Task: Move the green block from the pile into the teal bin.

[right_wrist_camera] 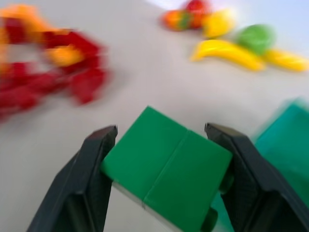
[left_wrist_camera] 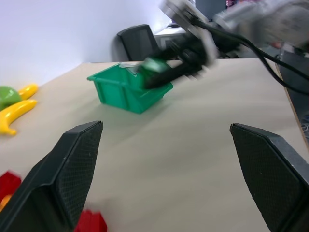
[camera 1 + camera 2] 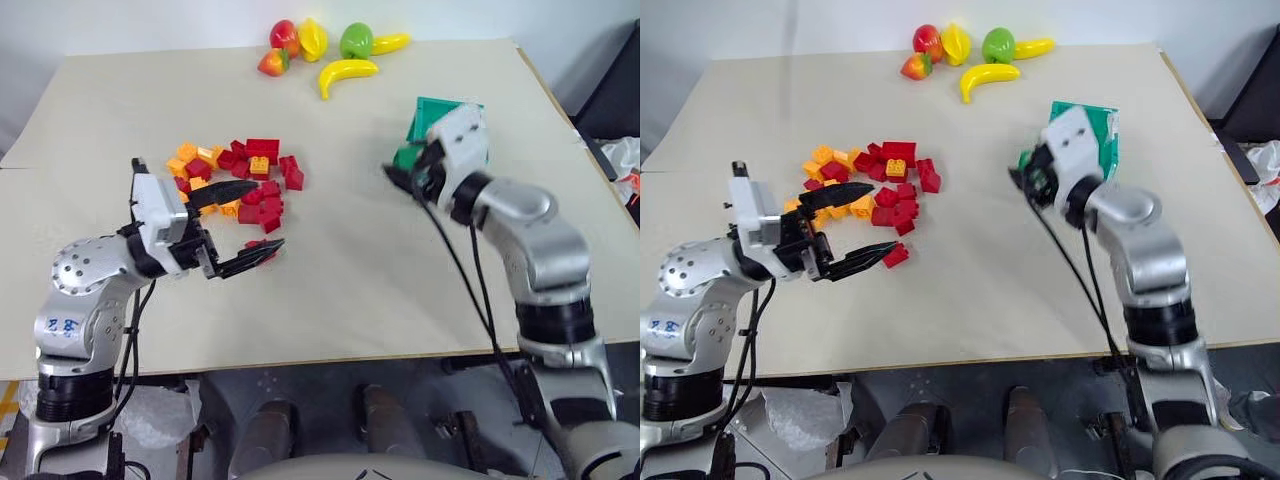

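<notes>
Pile sits left of centre on the worktop. Toy fruit lies at the far edge, behind the pile. Teal bin stands right of the pile, well apart. Left end effector is at the pile's near side; right end effector with the block is just before the bin.

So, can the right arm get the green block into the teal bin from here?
Probably yes: the right pincer is shut on the green block, held right beside the teal bin, with nothing between them.
</notes>
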